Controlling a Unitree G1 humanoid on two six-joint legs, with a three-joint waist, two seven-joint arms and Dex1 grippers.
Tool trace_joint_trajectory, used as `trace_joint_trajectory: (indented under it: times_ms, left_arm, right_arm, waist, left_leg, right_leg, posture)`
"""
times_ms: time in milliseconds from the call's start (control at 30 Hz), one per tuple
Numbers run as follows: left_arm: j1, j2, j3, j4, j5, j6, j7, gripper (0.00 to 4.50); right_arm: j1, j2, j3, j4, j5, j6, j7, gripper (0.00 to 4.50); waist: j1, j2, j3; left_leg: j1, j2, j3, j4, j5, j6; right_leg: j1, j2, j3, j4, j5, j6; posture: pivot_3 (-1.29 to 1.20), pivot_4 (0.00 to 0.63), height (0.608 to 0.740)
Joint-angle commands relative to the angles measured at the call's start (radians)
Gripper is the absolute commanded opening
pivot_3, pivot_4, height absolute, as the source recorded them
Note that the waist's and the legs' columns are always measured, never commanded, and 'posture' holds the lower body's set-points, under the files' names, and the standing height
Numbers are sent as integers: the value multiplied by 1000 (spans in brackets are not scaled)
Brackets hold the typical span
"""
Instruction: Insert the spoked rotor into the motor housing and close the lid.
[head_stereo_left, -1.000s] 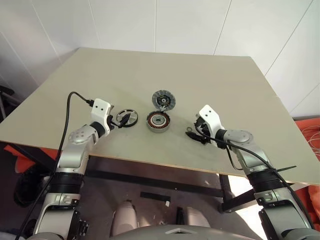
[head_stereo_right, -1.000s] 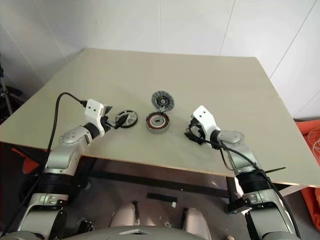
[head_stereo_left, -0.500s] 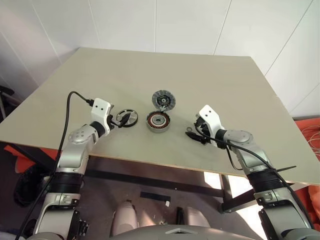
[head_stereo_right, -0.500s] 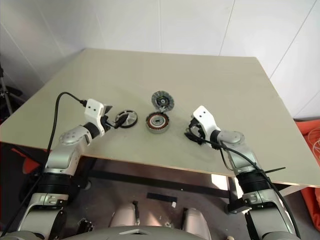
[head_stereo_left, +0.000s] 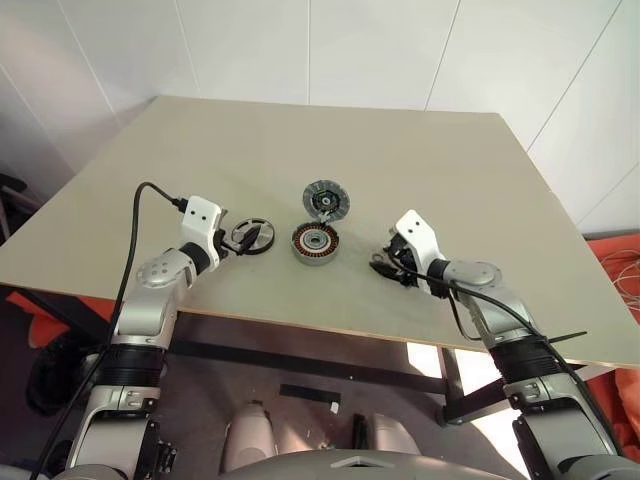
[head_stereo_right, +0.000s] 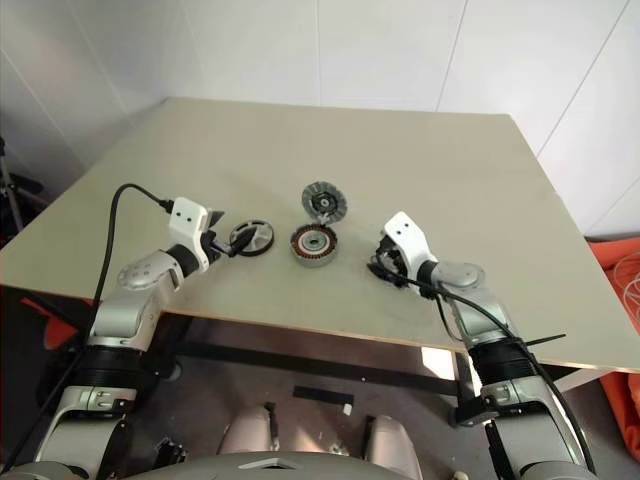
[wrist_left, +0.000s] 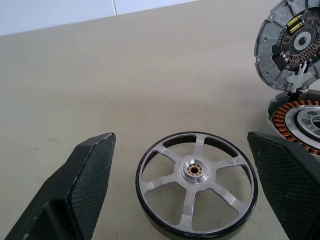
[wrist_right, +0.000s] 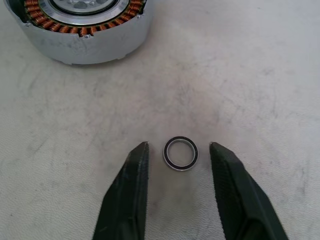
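Six broad silver spokes cross the rotor (wrist_left: 197, 188), lying flat on the desk (head_stereo_left: 420, 160) between the wide-apart fingers of the left tool (wrist_left: 192, 185), untouched. Beside it sit the housing (head_stereo_left: 316, 243) with copper windings and the ribbed lid (head_stereo_left: 326, 200). Right tool (wrist_right: 178, 150) fingers straddle a small ring (wrist_right: 180, 153), apart, not touching.
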Motion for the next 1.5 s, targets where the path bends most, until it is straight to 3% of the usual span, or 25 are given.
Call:
trace_joint_trajectory:
  times_ms: [33, 267, 400, 767, 1000, 1500]
  left_arm:
    - [-15, 11, 6, -41, 3, -18, 6, 4500]
    - [-12, 10, 6, -45, 4, -17, 5, 4500]
    - [-12, 10, 7, -47, 4, -15, 7, 4500]
    - [-15, 14, 8, -40, 5, -17, 3, 4500]
    - [-19, 15, 8, -31, 7, -21, -1, 4500]
    - [-6, 29, 22, -51, 8, -16, 7, 4500]
  right_arm:
    - [-21, -6, -13, 4, 1, -11, -11, 1282]
    - [-19, -8, -13, 1, 4, -11, -10, 1282]
    - [-23, -8, -16, -5, 9, -5, -6, 575]
    - [-61, -4, -8, -71, 18, 13, 0, 577]
    - [-153, 61, 24, -144, 36, 69, 11, 577]
    - [-288, 236, 122, 111, -19, -2, -42, 577]
  waist:
    - [0, 0, 0]
    - [0, 0, 0]
    - [0, 0, 0]
    - [0, 0, 0]
    - [-1, 0, 0]
    - [-2, 0, 0]
  left_leg:
    - [0, 0, 0, 0, 0, 0]
    - [0, 0, 0, 0, 0, 0]
    - [0, 0, 0, 0, 0, 0]
    - [0, 0, 0, 0, 0, 0]
    - [0, 1, 0, 0, 0, 0]
    - [-1, 1, 0, -1, 0, 0]
  right_leg:
    - [0, 0, 0, 0, 0, 1]
    - [0, 0, 0, 0, -1, 1]
    - [0, 0, 0, 0, 0, 1]
    - [0, 0, 0, 0, 0, 1]
    - [-1, 1, 0, 0, 0, 0]
    - [-1, 1, 0, 0, 0, 0]
  posture:
    - [0, 0, 740]
    - [0, 0, 740]
    - [0, 0, 740]
    - [0, 0, 740]
    - [0, 0, 740]
    - [0, 0, 740]
